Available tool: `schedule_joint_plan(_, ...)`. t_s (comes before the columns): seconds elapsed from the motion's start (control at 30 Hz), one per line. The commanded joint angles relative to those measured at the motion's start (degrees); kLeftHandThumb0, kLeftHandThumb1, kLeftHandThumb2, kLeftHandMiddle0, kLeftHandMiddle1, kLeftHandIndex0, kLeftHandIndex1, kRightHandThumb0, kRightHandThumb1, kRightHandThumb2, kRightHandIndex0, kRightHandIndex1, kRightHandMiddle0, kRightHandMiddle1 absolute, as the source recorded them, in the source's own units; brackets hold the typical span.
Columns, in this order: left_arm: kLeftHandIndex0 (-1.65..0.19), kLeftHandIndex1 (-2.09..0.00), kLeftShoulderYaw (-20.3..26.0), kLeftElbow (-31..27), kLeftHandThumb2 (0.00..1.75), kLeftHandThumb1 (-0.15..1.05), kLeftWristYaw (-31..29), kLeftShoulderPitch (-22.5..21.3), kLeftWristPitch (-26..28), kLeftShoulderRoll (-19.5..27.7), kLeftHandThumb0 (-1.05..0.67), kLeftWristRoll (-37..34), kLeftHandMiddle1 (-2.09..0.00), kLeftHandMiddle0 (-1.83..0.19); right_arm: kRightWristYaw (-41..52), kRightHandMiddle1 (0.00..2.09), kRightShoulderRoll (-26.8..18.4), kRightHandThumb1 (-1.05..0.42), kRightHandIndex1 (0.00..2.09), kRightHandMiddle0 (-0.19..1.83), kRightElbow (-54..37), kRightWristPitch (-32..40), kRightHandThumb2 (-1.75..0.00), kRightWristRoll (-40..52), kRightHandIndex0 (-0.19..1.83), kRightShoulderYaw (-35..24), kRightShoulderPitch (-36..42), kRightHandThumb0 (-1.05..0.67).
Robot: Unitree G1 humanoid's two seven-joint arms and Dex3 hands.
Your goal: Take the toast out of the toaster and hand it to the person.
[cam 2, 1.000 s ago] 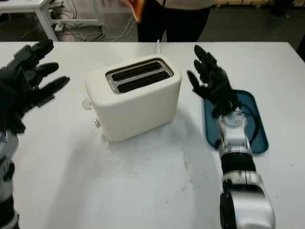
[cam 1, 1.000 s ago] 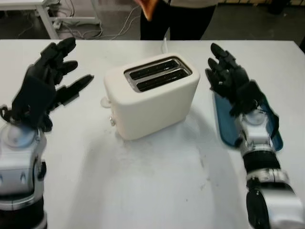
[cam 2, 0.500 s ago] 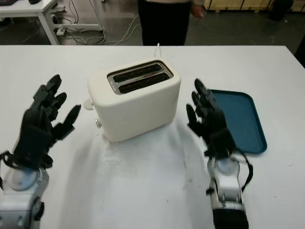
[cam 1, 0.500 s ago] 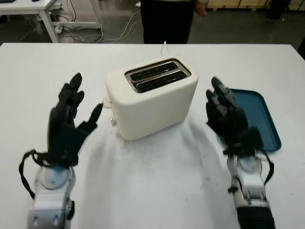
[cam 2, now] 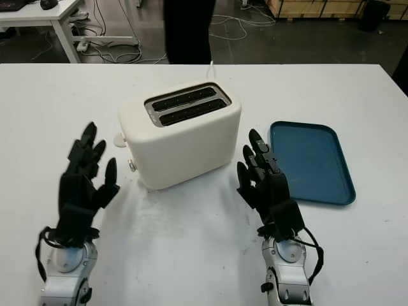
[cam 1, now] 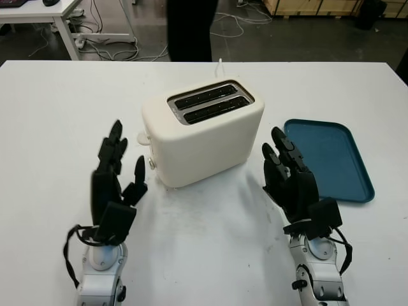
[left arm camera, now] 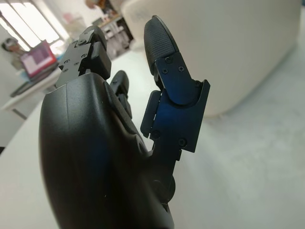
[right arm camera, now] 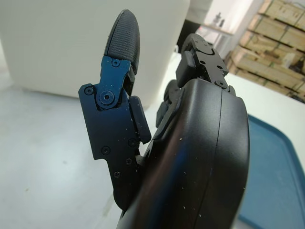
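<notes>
Flanking cream toaster (cam 1: 203,137) at table (cam 1: 51,102) centre: left hand (cam 1: 113,188) and right hand (cam 1: 294,185), both open, holding nothing, fingers extended. Slots dark; no toast visible in slots. Judgement: toast light, stiff, crumbly; pinch top edge gently. Blue tray (cam 1: 331,159) just right. Person (cam 1: 189,29) beyond far edge.

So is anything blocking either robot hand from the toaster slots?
Nothing visible does. The left robot hand and right robot hand are open on either side of the toaster, with only bare table between; no toast shows in the slots.
</notes>
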Motion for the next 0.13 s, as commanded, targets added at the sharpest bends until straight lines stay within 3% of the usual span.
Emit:
schedule_joint_plan(0.0, -0.06, -0.03, -0.42, -0.22, 0.88, 0.92, -0.38, 0.2, -0.23, 0.71, -0.65, 1.73, -0.32, 0.0, 0.05, 0.01, 0.04, -0.92, 0.01, 0.16, 0.05, 1.64, -0.59, 1.38, 0.12, -0.47, -0.75, -0.71)
schedule_joint_plan(0.1, -0.06, -0.03, 0.16, -1.03, 0.85, 0.92, 0.71, 0.22, 0.06, -0.55, -0.64, 1.54, -0.31, -0.01, 0.16, 0.0, 0.29, -0.92, 0.0, 0.15, -1.01, 3.4, -0.58, 2.64, 0.11, -0.7, -0.65, -0.68)
